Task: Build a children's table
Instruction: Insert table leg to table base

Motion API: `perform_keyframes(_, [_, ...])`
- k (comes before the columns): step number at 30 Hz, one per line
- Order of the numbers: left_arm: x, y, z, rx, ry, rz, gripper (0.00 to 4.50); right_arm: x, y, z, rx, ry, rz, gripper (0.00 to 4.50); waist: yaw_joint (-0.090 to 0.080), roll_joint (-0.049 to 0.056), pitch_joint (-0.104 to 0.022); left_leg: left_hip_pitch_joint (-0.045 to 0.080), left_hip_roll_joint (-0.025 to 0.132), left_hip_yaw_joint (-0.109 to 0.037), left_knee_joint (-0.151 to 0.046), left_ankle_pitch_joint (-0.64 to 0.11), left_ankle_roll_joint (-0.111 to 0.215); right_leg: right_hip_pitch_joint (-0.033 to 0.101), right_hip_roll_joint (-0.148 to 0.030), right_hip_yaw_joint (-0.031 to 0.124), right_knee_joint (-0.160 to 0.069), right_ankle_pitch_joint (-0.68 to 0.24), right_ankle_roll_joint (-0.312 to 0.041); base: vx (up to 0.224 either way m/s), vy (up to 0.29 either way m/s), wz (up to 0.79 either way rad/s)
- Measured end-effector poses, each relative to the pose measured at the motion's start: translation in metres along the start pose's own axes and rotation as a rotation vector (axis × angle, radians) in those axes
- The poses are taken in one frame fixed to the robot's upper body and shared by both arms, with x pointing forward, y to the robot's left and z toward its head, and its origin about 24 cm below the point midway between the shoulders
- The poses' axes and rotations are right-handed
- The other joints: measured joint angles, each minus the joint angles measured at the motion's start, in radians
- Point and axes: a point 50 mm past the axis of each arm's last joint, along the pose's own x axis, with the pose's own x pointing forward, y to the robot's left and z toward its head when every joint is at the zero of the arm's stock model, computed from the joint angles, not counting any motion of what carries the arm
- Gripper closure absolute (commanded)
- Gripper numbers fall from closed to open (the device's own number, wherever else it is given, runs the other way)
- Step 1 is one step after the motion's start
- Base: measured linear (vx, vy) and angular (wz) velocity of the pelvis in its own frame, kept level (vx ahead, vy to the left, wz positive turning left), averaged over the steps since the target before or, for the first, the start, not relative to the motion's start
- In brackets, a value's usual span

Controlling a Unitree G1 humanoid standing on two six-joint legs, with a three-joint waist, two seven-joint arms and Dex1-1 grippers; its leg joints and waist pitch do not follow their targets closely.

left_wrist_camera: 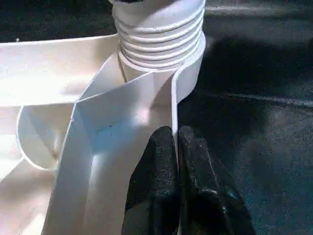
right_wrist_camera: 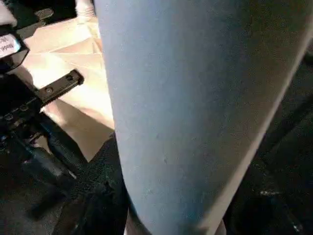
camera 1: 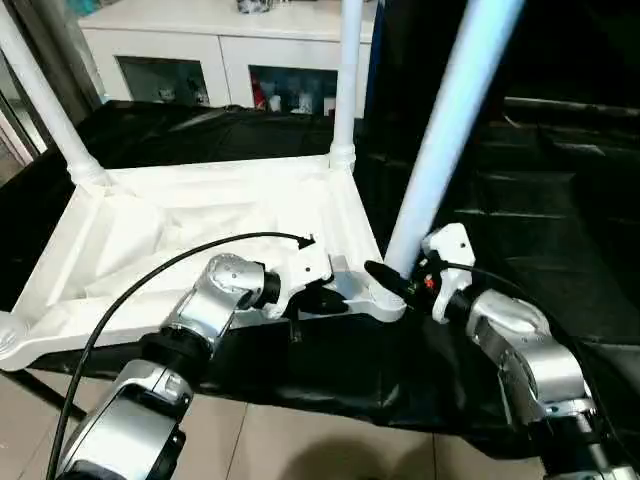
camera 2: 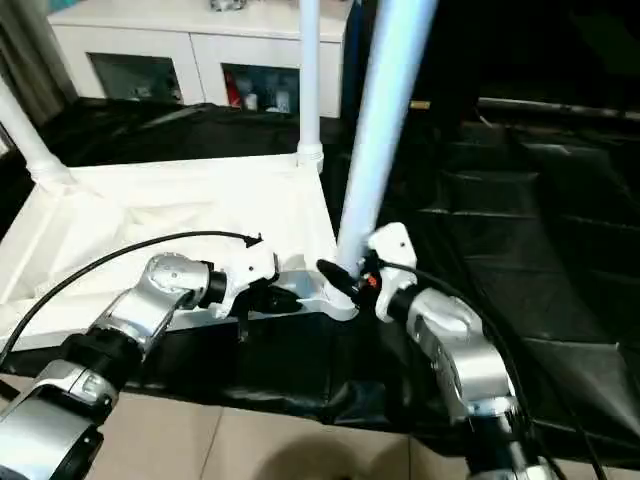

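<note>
The children's table lies upside down, its white ribbed top (camera 1: 200, 220) resting on black cloth. White legs stand in the far left socket (camera 1: 45, 100) and the far right socket (camera 1: 347, 80). A third leg (camera 1: 450, 120) rises tilted from the near right corner socket (left_wrist_camera: 161, 34). My left gripper (camera 1: 335, 298) is shut on the top's thin rim (left_wrist_camera: 172, 98) just beside that socket, with its black fingers (left_wrist_camera: 151, 186) pinching the wall. My right gripper (camera 1: 395, 278) clasps the base of the third leg (right_wrist_camera: 195, 107).
A white glass-door cabinet (camera 1: 200, 50) stands behind the work. Black cloth (camera 1: 540, 220) covers the surface to the right. Tiled floor (camera 1: 300, 440) shows below the near edge. A black cable (camera 1: 150, 280) loops over my left forearm. The near left corner socket (camera 1: 5, 340) holds no leg.
</note>
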Motion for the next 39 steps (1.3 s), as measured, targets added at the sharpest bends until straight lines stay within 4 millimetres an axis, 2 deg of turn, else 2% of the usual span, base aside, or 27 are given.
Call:
perform_keyframes(11, [-0.011, -0.008, -0.004, 0.058, 0.026, -0.111, 4.50, -0.002, 0.005, -0.004, -0.026, 0.017, 0.192, 2.58, -0.008, 0.002, -0.002, 0.002, 0.001, 0.000, -0.001, -0.001, -0.002, 0.001, 0.001, 0.000, 0.000, 0.000, -0.001, 0.000, 0.000, 0.00])
perform_keyframes(19, [-0.017, -0.015, -0.008, 0.078, 0.056, -0.196, 4.50, -0.010, 0.016, -0.011, -0.055, 0.020, 0.302, 2.58, -0.001, 0.002, -0.002, 0.015, 0.000, -0.001, -0.002, -0.003, -0.005, 0.013, 0.000, 0.000, -0.001, -0.001, 0.000, 0.000, 0.000, 0.00])
perform_keyframes(25, [-0.017, -0.014, -0.009, 0.086, 0.056, -0.188, 4.50, -0.010, 0.017, -0.014, -0.052, 0.002, 0.285, 2.58, -0.002, 0.002, -0.002, 0.018, 0.000, -0.002, -0.003, -0.003, -0.005, 0.017, 0.000, -0.001, -0.003, -0.001, 0.000, 0.000, 0.000, 0.00])
perform_keyframes(28, [-0.015, -0.009, -0.010, 0.072, 0.063, -0.134, 4.50, -0.002, 0.014, -0.016, -0.034, -0.010, 0.205, 2.59, -0.010, 0.003, -0.001, 0.023, 0.000, -0.003, -0.003, -0.003, -0.005, 0.022, 0.000, -0.002, -0.005, -0.001, 0.000, 0.000, 0.000, 0.00])
perform_keyframes(30, [-0.012, -0.004, -0.008, 0.066, 0.077, -0.083, 4.50, 0.006, 0.010, -0.016, -0.034, -0.011, 0.130, 2.59, -0.018, 0.006, 0.001, 0.028, 0.000, -0.005, -0.002, -0.003, -0.005, 0.025, 0.000, -0.008, -0.013, -0.001, 0.000, 0.000, 0.000, 0.00])
perform_keyframes(31, [-0.009, -0.001, -0.008, 0.045, 0.075, -0.047, 4.50, 0.010, 0.007, -0.015, -0.031, -0.017, 0.077, 2.59, -0.027, 0.012, 0.004, 0.027, 0.000, -0.009, -0.003, -0.003, -0.005, 0.030, -0.001, -0.017, -0.023, -0.001, 0.001, 0.000, 0.000, 0.00])
perform_keyframes(34, [-0.004, 0.004, -0.007, -0.001, 0.074, 0.009, 4.50, 0.019, 0.002, -0.013, -0.017, -0.028, -0.032, 2.59, -0.052, 0.031, 0.016, 0.026, 0.008, -0.025, -0.006, -0.004, -0.004, 0.055, -0.004, -0.057, -0.062, -0.001, 0.001, -0.034, 0.029, -0.03])
perform_keyframes(35, [-0.002, 0.006, -0.006, -0.021, 0.079, 0.032, 4.50, 0.024, 0.001, -0.013, -0.010, -0.030, -0.078, 2.59, -0.057, 0.035, 0.019, 0.024, 0.012, -0.030, -0.007, -0.004, -0.004, 0.063, -0.002, -0.058, -0.061, -0.002, 0.002, -0.071, 0.016, -0.04])
perform_keyframes(36, [0.001, 0.009, -0.003, -0.042, 0.089, 0.059, 4.50, 0.029, -0.002, -0.013, 0.003, -0.030, -0.139, 2.59, -0.056, 0.030, 0.025, 0.026, 0.009, -0.026, -0.005, -0.004, -0.004, 0.055, -0.002, -0.029, -0.008, -0.036, 0.002, -0.071, 0.016, -0.04])
perform_keyframes(37, [0.006, 0.012, -0.002, -0.072, 0.100, 0.101, 4.50, 0.036, -0.004, -0.014, 0.027, -0.028, -0.211, 2.59, -0.054, 0.010, 0.025, 0.038, 0.000, -0.010, -0.005, -0.004, -0.004, 0.057, -0.006, 0.015, 0.030, -0.045, 0.006, -0.052, -0.031, 0.09])
perform_keyframes(38, [0.008, 0.016, 0.001, -0.080, 0.111, 0.143, 4.50, 0.042, -0.008, -0.010, 0.032, -0.025, -0.268, 2.59, -0.046, -0.013, 0.024, 0.050, -0.009, -0.006, 0.001, -0.004, -0.005, 0.046, -0.005, 0.032, 0.042, -0.044, 0.020, 0.030, -0.052, 0.08])
perform_keyframes(39, [0.015, 0.018, 0.005, -0.102, 0.112, 0.188, 4.50, 0.047, -0.012, -0.008, 0.032, -0.020, -0.329, 2.59, -0.036, -0.012, 0.023, 0.046, -0.015, -0.011, 0.000, -0.012, -0.010, 0.039, -0.005, 0.028, 0.039, -0.046, 0.018, 0.030, -0.052, 0.08])
